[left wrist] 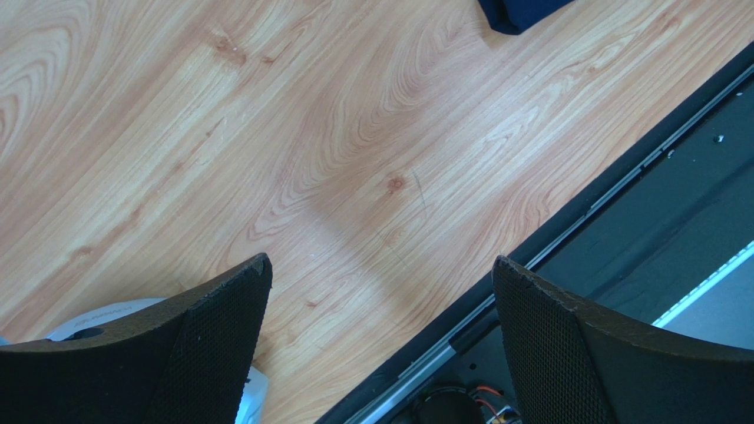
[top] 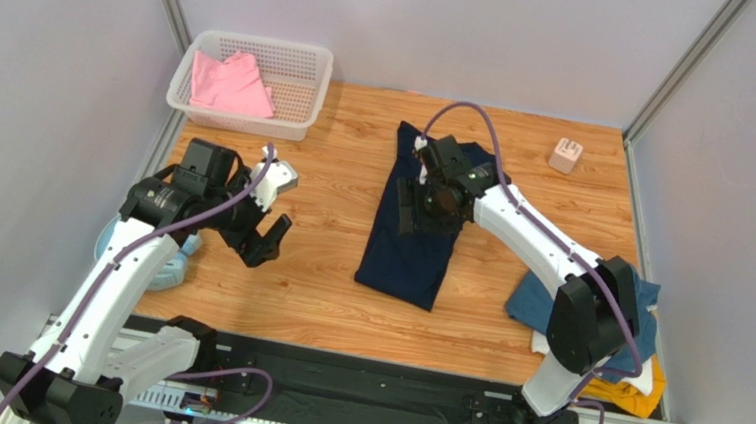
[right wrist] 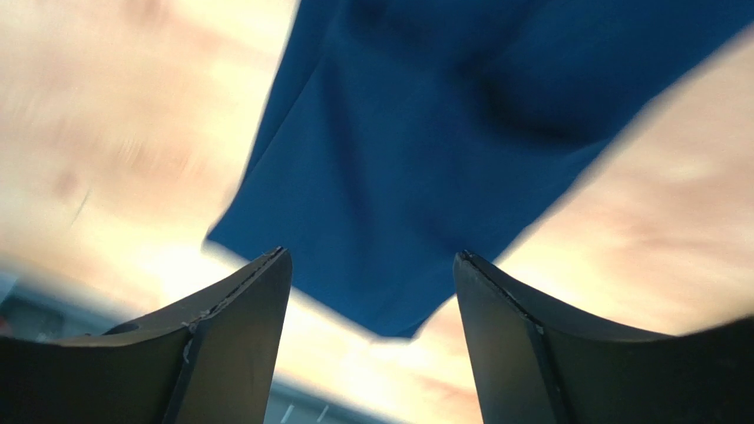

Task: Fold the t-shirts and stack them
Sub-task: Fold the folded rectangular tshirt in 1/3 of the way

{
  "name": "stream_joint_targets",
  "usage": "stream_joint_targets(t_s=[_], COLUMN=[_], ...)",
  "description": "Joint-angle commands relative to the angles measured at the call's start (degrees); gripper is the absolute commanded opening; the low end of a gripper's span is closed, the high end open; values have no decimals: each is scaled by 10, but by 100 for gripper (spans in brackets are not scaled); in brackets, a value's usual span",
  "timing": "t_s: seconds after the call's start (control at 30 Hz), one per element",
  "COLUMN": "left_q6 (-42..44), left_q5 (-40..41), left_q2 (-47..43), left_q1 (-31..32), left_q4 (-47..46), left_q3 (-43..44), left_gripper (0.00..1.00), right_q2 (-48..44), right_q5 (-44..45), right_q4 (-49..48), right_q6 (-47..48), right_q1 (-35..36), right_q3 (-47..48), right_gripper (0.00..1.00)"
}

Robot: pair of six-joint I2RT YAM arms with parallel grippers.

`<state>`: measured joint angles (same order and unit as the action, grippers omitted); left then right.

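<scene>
The right fingers (right wrist: 221,353) and the left fingers (left wrist: 203,353) are spread, holding nothing. A next pinch on the navy t-shirt (top: 412,257) may catch one layer only and undo its fold.

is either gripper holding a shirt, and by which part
Nothing is held: the right gripper is open above the navy t-shirt, the left gripper open over the table.

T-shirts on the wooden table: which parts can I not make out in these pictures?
- Dark navy cloth t-shirt: top view, the white right arm covers its upper part; right wrist view, motion blur smears it.
- Teal blue cloth t-shirt, white cloth t-shirt, mustard yellow cloth t-shirt: top view, the same arm hides part of the teal one, which itself covers most of the other two.
- Pink cloth t-shirt in the white mesh basket: top view, too small to read its folds.
</scene>
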<state>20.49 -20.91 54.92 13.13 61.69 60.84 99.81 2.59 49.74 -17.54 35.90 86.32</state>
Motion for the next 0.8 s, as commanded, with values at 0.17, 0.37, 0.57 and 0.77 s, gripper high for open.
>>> stream_joint_targets(t_s=[0.17, 0.37, 0.57, 0.77], left_q6=[2, 5, 9, 10], left_q5=[-22, -25, -21, -21], left_q2=[3, 5, -2, -5], left_q1=[-3, -3, -3, -3], left_q4=[11, 24, 36, 41], left_q3=[38, 57, 75, 71], left_gripper=[100, 100, 100, 100], right_q2=[13, 100, 224, 188], right_q5=[-307, -425, -547, -552], right_q4=[-160, -253, -346, -324], right_q6=[-77, -121, -206, -180], right_q1=[-73, -138, -153, -151], right_q3=[-114, -135, -153, -143], right_gripper=[70, 68, 67, 68])
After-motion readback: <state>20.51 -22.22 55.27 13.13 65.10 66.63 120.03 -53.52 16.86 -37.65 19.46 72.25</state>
